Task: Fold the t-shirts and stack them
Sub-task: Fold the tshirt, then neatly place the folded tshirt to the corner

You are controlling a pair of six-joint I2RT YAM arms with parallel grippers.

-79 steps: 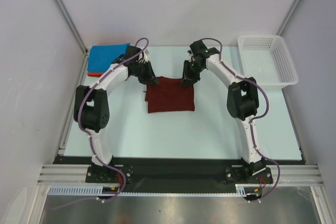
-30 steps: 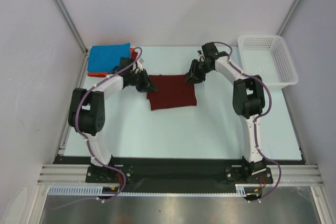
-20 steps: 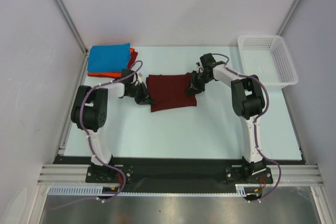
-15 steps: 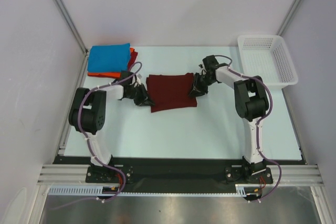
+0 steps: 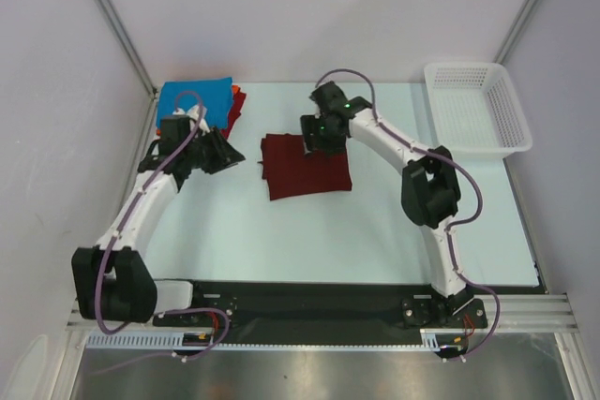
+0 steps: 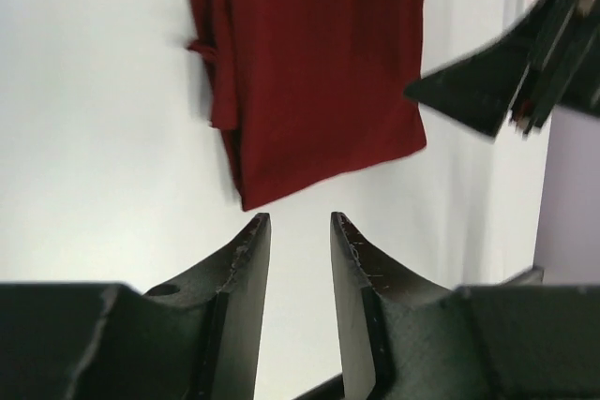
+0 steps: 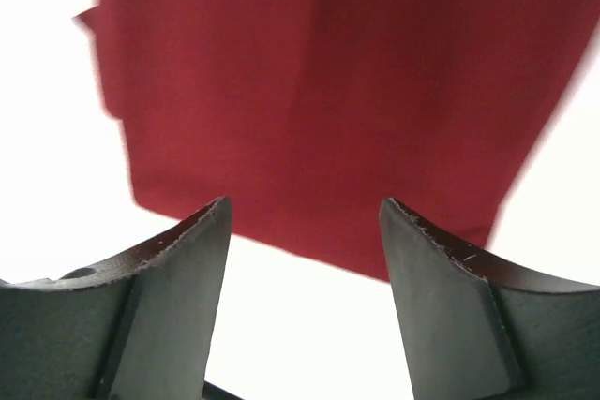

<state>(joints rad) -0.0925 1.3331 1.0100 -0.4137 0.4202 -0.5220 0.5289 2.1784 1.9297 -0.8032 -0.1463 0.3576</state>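
The maroon shirt (image 5: 306, 166) lies folded mid table (image 5: 375, 222); left pincer (image 6: 298, 220) and right pincer (image 7: 304, 203) both released, empty. Blue shirt (image 5: 192, 98) tops orange shirt (image 5: 237, 100) far left — maroon probably not yet stacked

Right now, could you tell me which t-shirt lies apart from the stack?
The maroon t-shirt, alone at the centre; the blue t-shirt lies on the orange-red t-shirt far left.

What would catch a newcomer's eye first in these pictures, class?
A folded maroon t-shirt lies flat at mid-table, the open right gripper above its far edge. At the far left corner a blue t-shirt sits on an orange-red one; a white mesh basket stands far right.
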